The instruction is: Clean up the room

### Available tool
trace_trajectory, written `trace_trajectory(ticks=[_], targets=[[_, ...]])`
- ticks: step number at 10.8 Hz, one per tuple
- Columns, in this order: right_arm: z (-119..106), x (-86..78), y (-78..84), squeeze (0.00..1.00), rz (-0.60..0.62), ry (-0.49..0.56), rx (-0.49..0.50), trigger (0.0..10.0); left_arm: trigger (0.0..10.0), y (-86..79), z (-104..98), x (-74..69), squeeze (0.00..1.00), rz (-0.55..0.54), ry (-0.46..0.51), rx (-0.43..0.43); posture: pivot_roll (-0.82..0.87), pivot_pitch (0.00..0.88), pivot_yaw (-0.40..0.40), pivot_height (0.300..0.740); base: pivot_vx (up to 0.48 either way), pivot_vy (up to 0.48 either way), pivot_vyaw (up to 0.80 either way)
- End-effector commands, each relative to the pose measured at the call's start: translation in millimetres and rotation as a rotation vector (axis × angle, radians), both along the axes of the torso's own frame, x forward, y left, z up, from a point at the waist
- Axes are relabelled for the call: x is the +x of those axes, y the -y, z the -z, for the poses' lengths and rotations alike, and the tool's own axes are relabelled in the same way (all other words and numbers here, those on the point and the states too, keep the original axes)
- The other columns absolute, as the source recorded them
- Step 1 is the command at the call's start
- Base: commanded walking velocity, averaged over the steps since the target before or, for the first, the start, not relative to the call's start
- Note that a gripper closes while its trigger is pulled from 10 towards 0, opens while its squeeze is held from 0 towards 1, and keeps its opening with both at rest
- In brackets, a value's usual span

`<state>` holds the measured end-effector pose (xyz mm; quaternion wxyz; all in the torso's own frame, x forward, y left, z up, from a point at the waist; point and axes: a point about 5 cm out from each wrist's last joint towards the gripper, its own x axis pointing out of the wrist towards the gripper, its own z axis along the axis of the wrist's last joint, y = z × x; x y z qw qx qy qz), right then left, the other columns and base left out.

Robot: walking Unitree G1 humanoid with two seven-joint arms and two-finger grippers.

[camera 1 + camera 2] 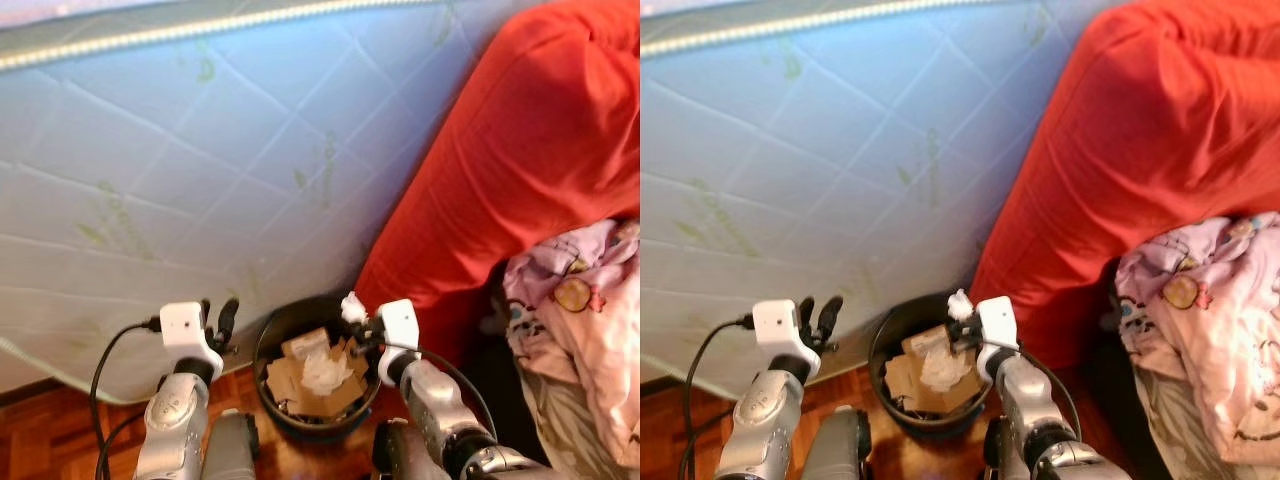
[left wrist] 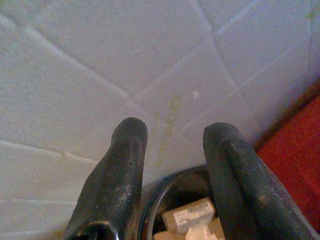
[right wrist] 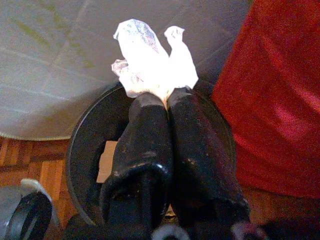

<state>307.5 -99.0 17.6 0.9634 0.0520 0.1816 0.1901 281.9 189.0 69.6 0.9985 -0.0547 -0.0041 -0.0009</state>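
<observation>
Underfoot, wood parquet floor (image 1: 40, 425) beside upright quilted mattress (image 1: 200, 150), red sofa (image 1: 520, 150).

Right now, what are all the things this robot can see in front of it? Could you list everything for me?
Mattress: one, pale blue quilted, leaning upright behind the bin.
Red cover: one, draped over something bulky on the robot's right.
Pink patterned cloth: one, bunched at the far right, below the red cover.
Bin: one, black and round, on the floor between the grippers.
Cardboard scraps: several, brown, inside the bin.
Crumpled paper: one, white, on top of the cardboard.
Floor: reddish wood parquet.
White wad: one, pinched in the right gripper, above the bin.
Left gripper: black fingers open, beside the bin, by the mattress.
Right gripper: black fingers shut on the wad.
</observation>
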Motion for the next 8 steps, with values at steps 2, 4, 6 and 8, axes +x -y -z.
trace_trajectory(ticks=[2, 4, 6, 8], targets=[[-5.3, 7.0, 0.9, 0.0, 0.06, -0.021, 0.068, 10.0, 10.0, -4.1, -8.6, -4.2, 0.0, -0.018, 0.016, -0.001, 0.16, 0.24, -0.082, 0.622, 0.0, 0.0, 0.0], [-9.7, 12.7, -0.8, 0.0, 0.073, -0.021, 0.02, 10.0, 10.0, -3.3, -12.3, -9.5, 0.0, -0.021, 0.019, 0.0, 0.18, 0.264, -0.08, 0.622, 0.0, 0.0, 0.0], [-8.6, 12.1, -3.8, 0.0, 0.071, -0.045, 0.049, 10.0, 10.0, -3.2, -12.8, -16.1, 0.0, -0.02, 0.007, 0.003, 0.19, 0.285, -0.078, 0.622, 0.0, 0.0, 0.0], [-9.5, 12.5, -8.7, 0.0, 0.05, -0.05, 0.053, 10.0, 10.0, -3.7, -16.2, -22.0, 0.0, -0.025, -0.001, 0.006, 0.21, 0.306, -0.078, 0.622, 0.0, 0.0, 0.0]])
